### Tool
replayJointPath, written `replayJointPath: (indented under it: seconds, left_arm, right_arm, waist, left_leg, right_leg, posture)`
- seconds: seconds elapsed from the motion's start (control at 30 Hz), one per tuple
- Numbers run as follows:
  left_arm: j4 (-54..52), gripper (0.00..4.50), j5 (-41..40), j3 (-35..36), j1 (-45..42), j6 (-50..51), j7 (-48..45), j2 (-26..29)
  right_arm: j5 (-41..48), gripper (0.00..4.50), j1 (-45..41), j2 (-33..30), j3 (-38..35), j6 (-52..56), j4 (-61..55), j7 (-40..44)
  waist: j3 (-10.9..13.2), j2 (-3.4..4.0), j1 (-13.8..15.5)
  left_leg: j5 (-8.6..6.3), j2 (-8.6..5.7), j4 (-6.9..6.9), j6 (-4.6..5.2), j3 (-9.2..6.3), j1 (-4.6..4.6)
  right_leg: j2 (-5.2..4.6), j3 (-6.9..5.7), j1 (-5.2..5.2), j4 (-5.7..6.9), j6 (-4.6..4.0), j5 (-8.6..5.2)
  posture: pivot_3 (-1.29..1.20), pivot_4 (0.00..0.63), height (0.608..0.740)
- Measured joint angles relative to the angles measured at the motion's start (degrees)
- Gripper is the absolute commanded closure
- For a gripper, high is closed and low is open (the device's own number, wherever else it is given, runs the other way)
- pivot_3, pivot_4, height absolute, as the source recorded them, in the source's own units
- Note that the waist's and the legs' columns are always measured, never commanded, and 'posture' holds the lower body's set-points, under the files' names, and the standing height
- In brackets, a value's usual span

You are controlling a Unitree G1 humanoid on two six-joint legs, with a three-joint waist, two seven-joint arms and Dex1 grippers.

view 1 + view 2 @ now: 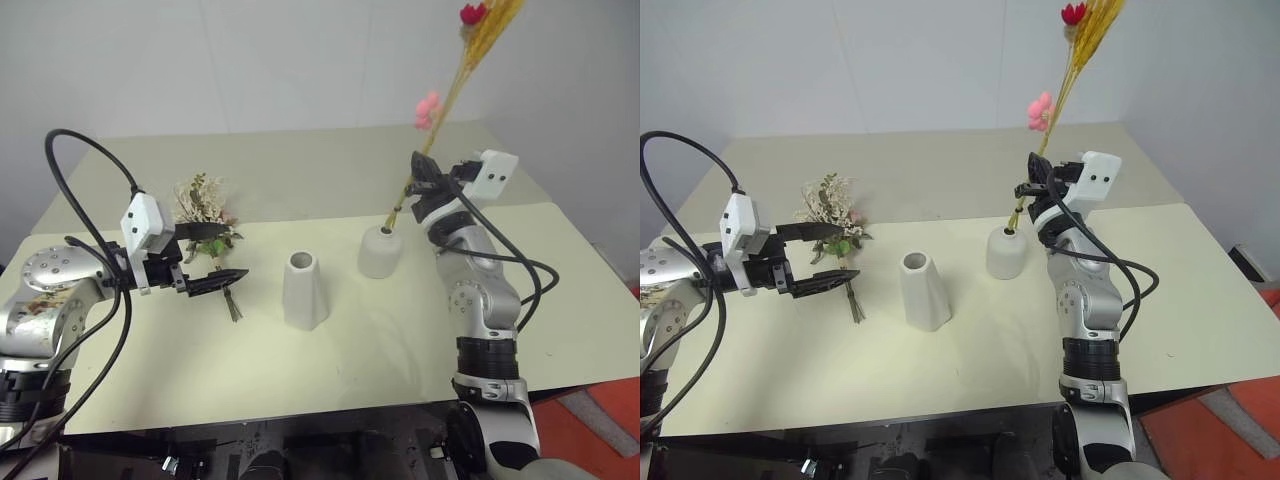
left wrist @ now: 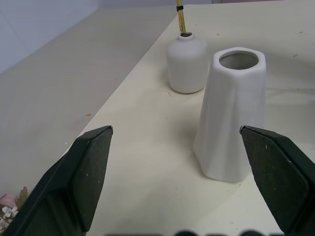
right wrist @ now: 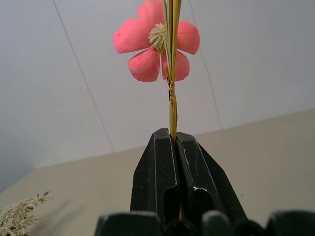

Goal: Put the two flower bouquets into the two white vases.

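Observation:
The yellow-orange plume bouquet, with a pink bloom and a red one, stands tilted with its stem end in the mouth of the short rounded white vase. My right gripper is shut on its stem just above that vase, and the right wrist view shows the fingers pinching it. The taller tapered white vase stands empty to the left. The cream-white bouquet lies on the table further left. My left gripper is open over its stems, pointing at the tall vase.
The cream table meets a second table behind it along a seam. A white wall rises beyond. The table's front edge runs close to me, and its right edge lies past my right arm, with orange floor below.

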Motion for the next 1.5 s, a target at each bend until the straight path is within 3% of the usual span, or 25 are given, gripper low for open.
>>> replayJointPath:
  seconds: [1.5]
  left_arm:
    - [-0.2,0.0,0.0,0.1,0.1,-0.1,0.1,-0.6]
  right_arm:
    - [0.1,4.48,1.3,1.7,0.2,0.2,-4.2,-1.6]
  waist:
    - [0.0,0.0,0.0]
  left_leg:
    - [0.0,0.0,0.0,0.0,0.0,0.01]
  right_leg:
    - [0.0,0.0,0.0,-0.01,0.0,0.0]
  posture:
    - [0.0,0.15,0.74]
